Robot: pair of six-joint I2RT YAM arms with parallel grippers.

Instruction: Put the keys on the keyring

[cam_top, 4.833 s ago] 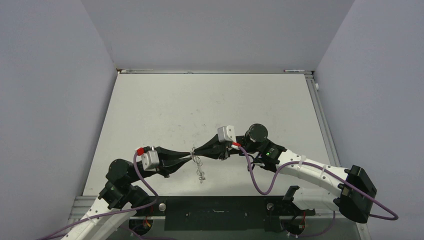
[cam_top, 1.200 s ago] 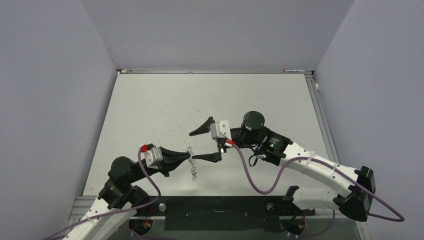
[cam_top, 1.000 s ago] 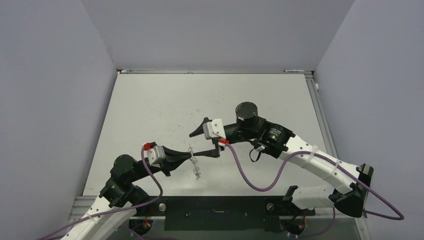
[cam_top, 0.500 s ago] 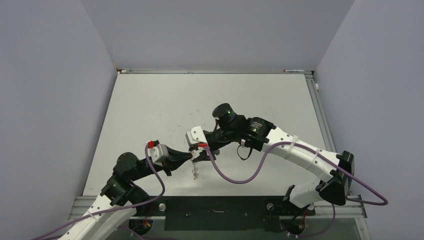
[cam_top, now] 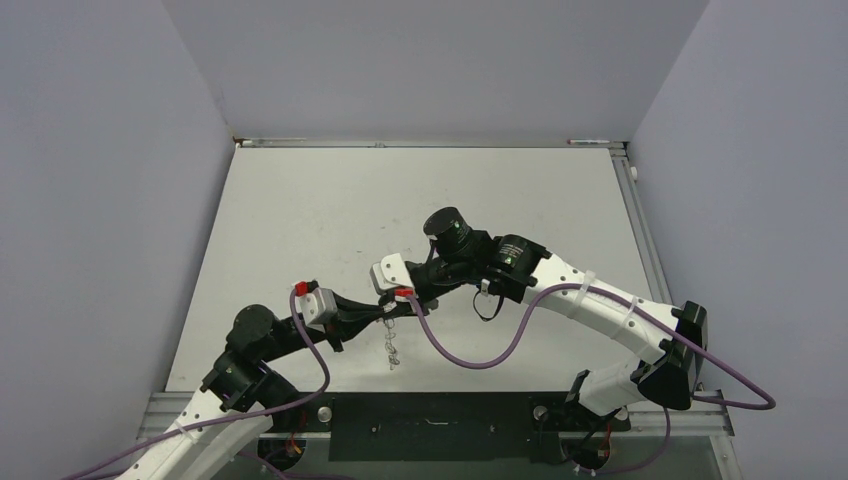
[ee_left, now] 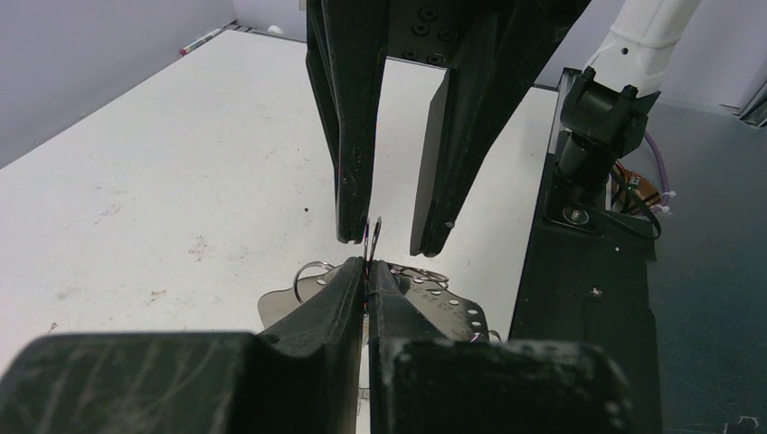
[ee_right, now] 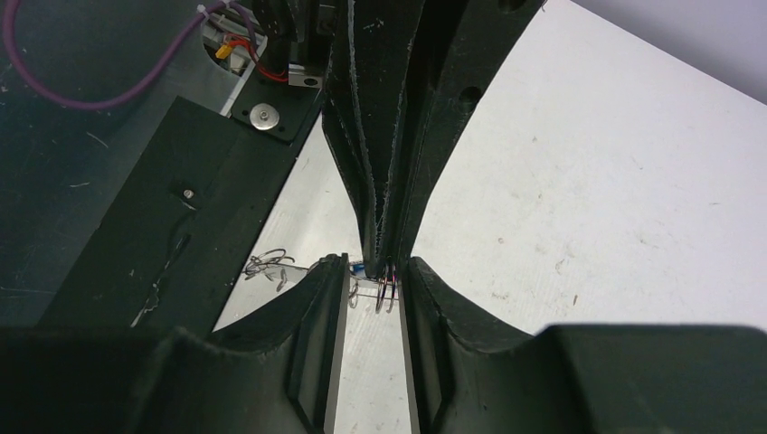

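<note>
keyring (ee_left: pixel 375 233): we see it off the table (cam_top: pixel 300 220), between the arms, edge-on, wire loops (cam_top: pixel 392 350) dangling.
why: pinned steady, we think, so the other arm can work the rim.
left gripper (ee_left: pixel 366 268): clenched on the keyring.
right gripper (ee_right: pixel 374 264): part-open, straddling the keyring, gripping nothing.
keys: we can't pick them out.

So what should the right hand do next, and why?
Probably close the right hand gently. It stands open on either side of the keyring, whose thin edge sticks up into the gap and is not yet gripped there, while the left hand is shut on the ring and holds it steady.
</note>
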